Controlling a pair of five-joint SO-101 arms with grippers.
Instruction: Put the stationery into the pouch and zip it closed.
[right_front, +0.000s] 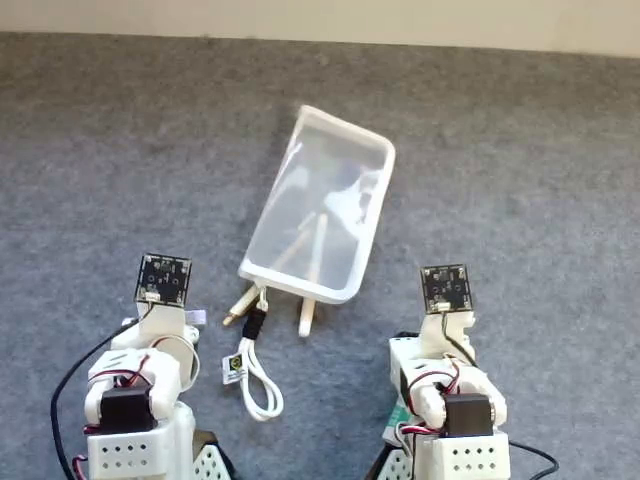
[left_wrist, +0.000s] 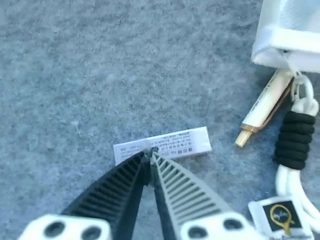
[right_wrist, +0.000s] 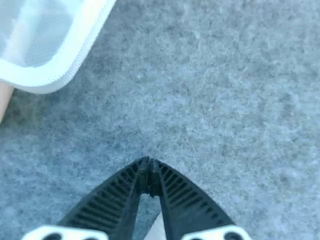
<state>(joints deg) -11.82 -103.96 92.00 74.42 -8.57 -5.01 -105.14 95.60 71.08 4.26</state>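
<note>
Two cream-coloured pens poke out of the open mouth of a translucent white mesh pouch (right_front: 318, 215), which lies slanted on the grey carpet-like table cover (right_front: 520, 150) ahead of both arms, its mouth turned towards them. Most of each pen is inside the pouch and shows faintly through the mesh. The pen with the gold tip (left_wrist: 265, 110) juts out at the corner of the mouth nearer the left arm, and the plain pen (right_front: 308, 315) juts out near the middle of the mouth.

Just beside the gold-tipped pen lies a white looped cord with a black coiled wrap (left_wrist: 295, 140) and a small white tag bearing a yellow mark (left_wrist: 280, 217). Its upper end runs up to the pouch's edge. It may be fastened there, but the view is too poor to be sure.

A small white rectangular eraser in a printed sleeve (left_wrist: 162, 145) lies flat on the cover, outside the pouch and apart from the pens, on the left arm's side.

The left gripper (left_wrist: 150, 152) hangs low over the cover with its jaws pressed together and nothing between them, its tips right at the near edge of the eraser. The right gripper (right_wrist: 148, 162) likewise has its jaws closed on nothing, above bare cover, with a corner of the pouch mouth a little way ahead of it.
</note>
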